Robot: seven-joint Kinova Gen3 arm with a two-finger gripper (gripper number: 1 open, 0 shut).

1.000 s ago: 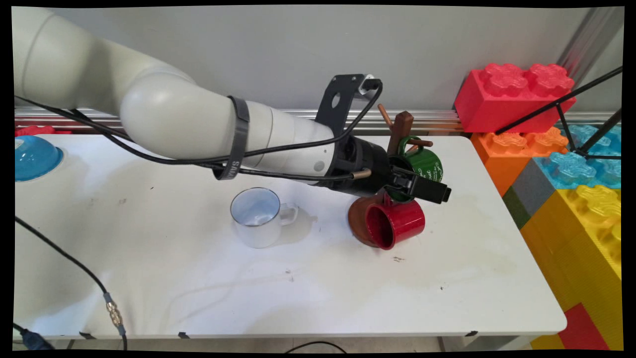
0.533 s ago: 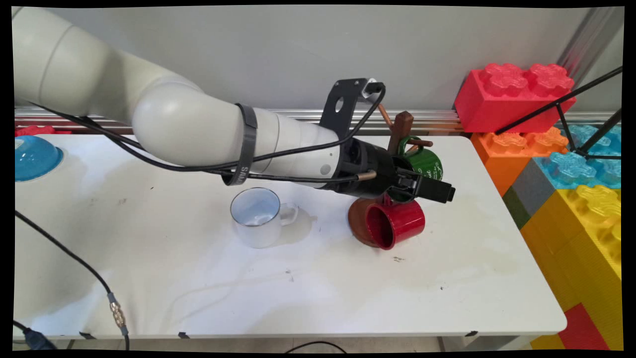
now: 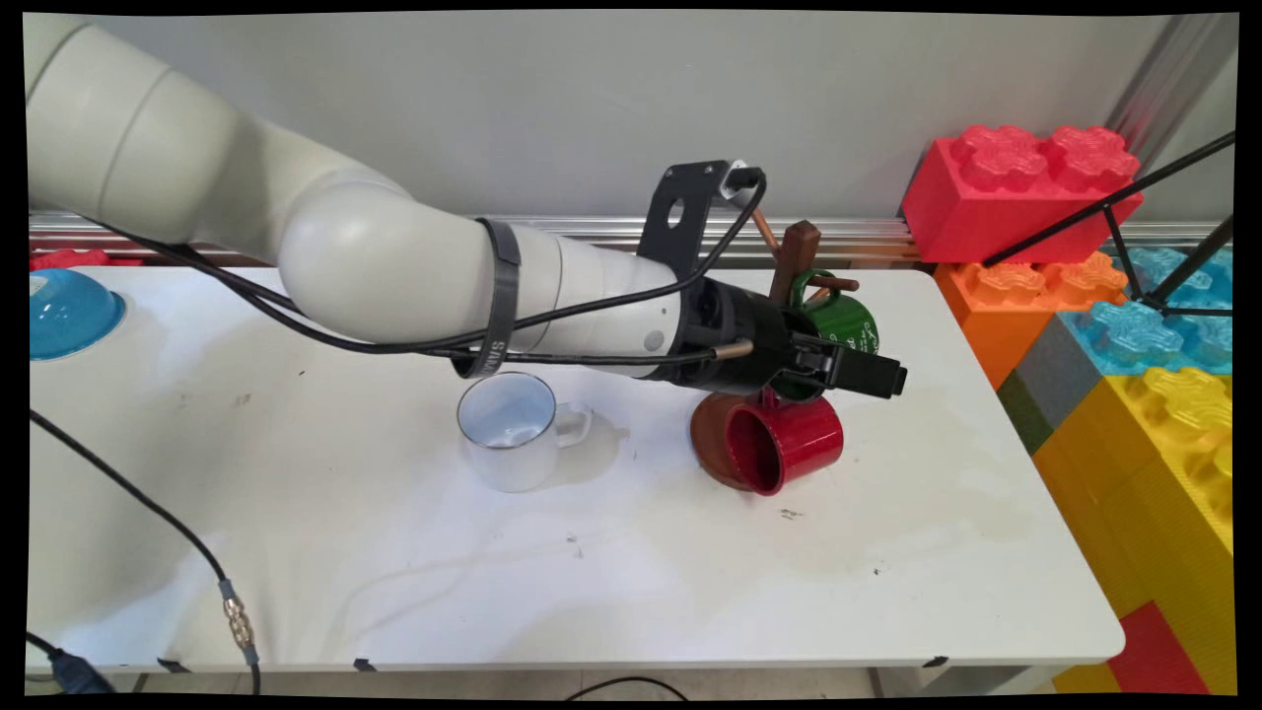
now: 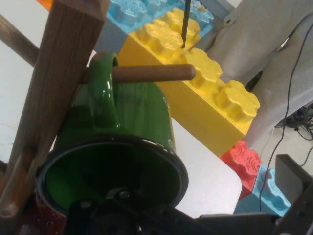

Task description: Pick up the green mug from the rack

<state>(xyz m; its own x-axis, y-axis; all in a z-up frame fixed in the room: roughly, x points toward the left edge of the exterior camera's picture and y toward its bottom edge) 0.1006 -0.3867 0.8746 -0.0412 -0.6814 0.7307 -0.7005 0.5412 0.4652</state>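
The black two-finger gripper (image 3: pixel 868 375) reaches across the white table (image 3: pixel 592 552) to the brown wooden mug tree (image 3: pixel 795 258) at its far right; it is fully open and holds nothing. Three mugs are in sight. One glossy green mug (image 3: pixel 846 323) hangs by its handle on a round wooden peg (image 4: pixel 151 73) of the tree, its dark open mouth turned toward the hand camera and the gripper just beside its rim. One red mug (image 3: pixel 784 444) hangs lower, in front of the tree's round brown base (image 3: pixel 708 436), mouth facing the near left. One white enamel mug (image 3: pixel 515 430) stands upright on the table, well apart to the left. One blue bowl (image 3: pixel 67 314) lies upside down at the far left edge. Big plastic building blocks (image 3: pixel 1134 325) in red, orange, blue and yellow are stacked beyond the table's right end.
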